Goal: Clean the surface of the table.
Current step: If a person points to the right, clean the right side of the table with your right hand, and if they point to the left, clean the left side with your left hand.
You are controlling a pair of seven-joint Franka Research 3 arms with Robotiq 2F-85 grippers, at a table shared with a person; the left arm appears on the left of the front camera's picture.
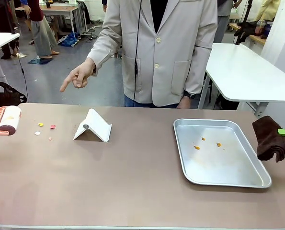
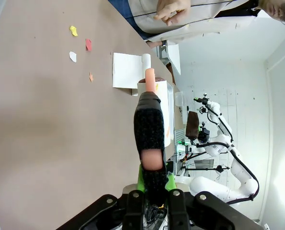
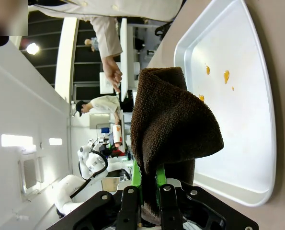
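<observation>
Desk [image 1: 132, 182] spans the space between robot and person. Left end effector [image 2: 155, 186] is clamped on the lint roller [image 1: 5, 120] at the left edge. Right end effector [image 3: 147, 184] is clamped on the brown cloth [image 1: 270, 139] at the right edge. Paper scraps [image 1: 45, 128] lie near the roller. Cleaning looks unstarted. Next move probably needs the roller lowered flat onto the scraps.

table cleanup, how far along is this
Done: nothing wiped yet, though both tools are picked up. In hand: the left gripper is shut on the lint roller at the left end of the table; the right gripper is shut on the brown cloth beside the tray. Left: coloured paper scraps lie on the table near the roller, and orange spots sit in the tray. The person's hand points toward the scraps.
</observation>
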